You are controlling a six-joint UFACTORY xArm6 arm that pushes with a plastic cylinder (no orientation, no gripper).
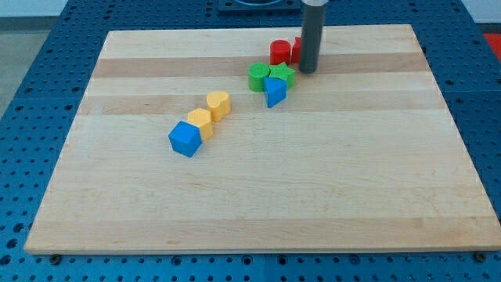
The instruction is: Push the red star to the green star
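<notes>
Near the tabletop's [438, 196] far edge, my tip [308, 70] is sitting beside the red star [298, 48], partly hiding it. The end effector, a bare rod, is gripping nothing. Pushing looks underway; next, nudging it toward the green star [283, 75] just nearer.

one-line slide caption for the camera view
My tip beside the green star, a red block just behind it on the wooden board.
</notes>
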